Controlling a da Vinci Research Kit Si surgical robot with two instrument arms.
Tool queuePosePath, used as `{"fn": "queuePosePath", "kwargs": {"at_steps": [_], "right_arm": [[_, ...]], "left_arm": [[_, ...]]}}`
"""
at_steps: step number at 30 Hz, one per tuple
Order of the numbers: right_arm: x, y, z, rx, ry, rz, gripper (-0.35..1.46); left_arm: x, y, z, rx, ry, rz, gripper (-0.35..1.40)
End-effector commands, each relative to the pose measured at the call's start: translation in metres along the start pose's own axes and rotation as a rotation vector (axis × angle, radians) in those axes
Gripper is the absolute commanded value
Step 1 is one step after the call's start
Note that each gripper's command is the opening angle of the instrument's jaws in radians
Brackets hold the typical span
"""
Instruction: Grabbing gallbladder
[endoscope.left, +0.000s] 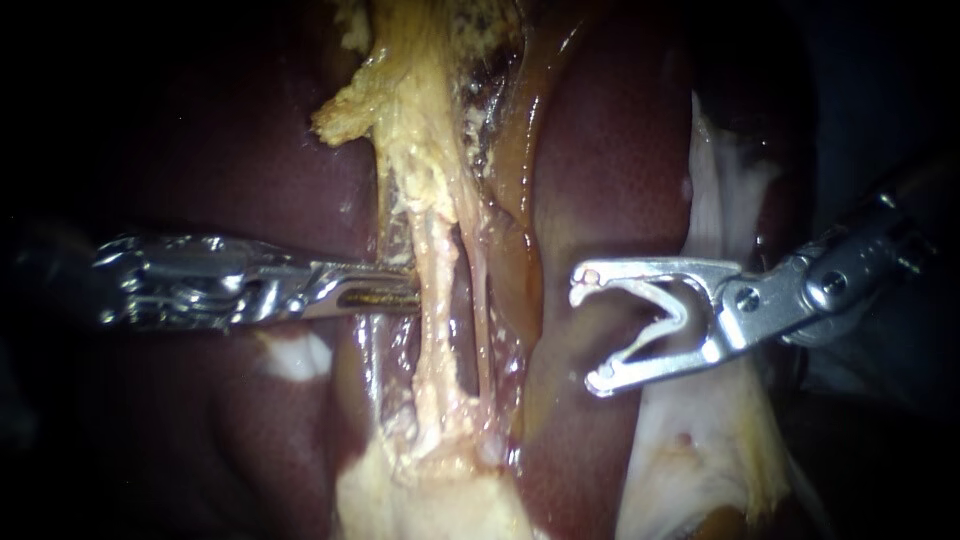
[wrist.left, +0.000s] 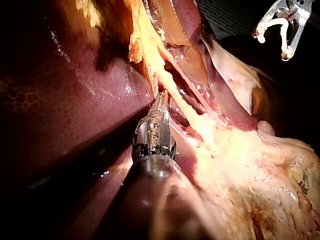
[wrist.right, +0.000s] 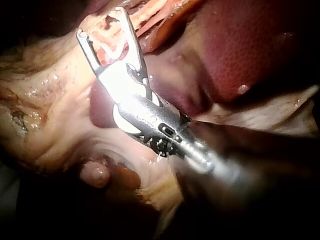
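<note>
Reaching in from the left, the left instrument (endoscope.left: 405, 288) lies level across the dark red liver (endoscope.left: 610, 150), and its tip meets the left edge of the thicker of two pale tubes (endoscope.left: 432, 300) that run side by side down the middle of the endoscope view. Its claw is narrow, the two halves nearly together. The tip is lost against the tube's edge, so I cannot tell whether it grips tissue or only presses on it. The left wrist view shows the same: a slim tip touching the yellow tube.

Both tubes run down from the gallbladder at the top into a lumpy, pale yellow mass at the bottom of the endoscope view. The left instrument is above it, apart from it.

The right instrument (endoscope.left: 590, 333) comes in from the right and hangs over the liver, to the right of the tubes and clear of them. Its claw is spread wide, with a pale bent clip (endoscope.left: 670, 310) seated inside, lying against both halves.
</note>
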Motion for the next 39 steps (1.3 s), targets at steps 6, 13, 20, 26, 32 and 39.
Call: {"fn": "queuePosePath", "kwargs": {"at_steps": [6,13,20,26,32,39], "right_arm": [[0.0000,0.0000,-0.0001,0.000,0.000,0.000,0.45],[0.0000,0.0000,-0.0001,0.000,0.000,0.000,0.45],[0.0000,0.0000,-0.0001,0.001,0.000,0.000,0.45],[0.0000,0.0000,-0.0001,0.001,0.000,0.000,0.45],[0.0000,0.0000,-0.0002,0.001,0.000,0.000,0.45],[0.0000,0.0000,-0.0002,0.001,0.000,0.000,0.44]], "left_arm": [[0.0000,-0.0005,-0.0004,0.000,0.001,0.015,-0.35],[-0.0005,-0.0009,-0.0015,0.005,0.001,0.035,-0.35],[-0.0015,-0.0016,-0.0035,0.017,0.002,0.094,-0.10],[-0.0013,-0.0012,-0.0041,0.020,0.002,0.131,0.34],[-0.0012,-0.0008,-0.0056,0.030,-0.006,0.143,0.42],[-0.0022,-0.0003,-0.0095,0.033,-0.040,0.145,0.47]]}}
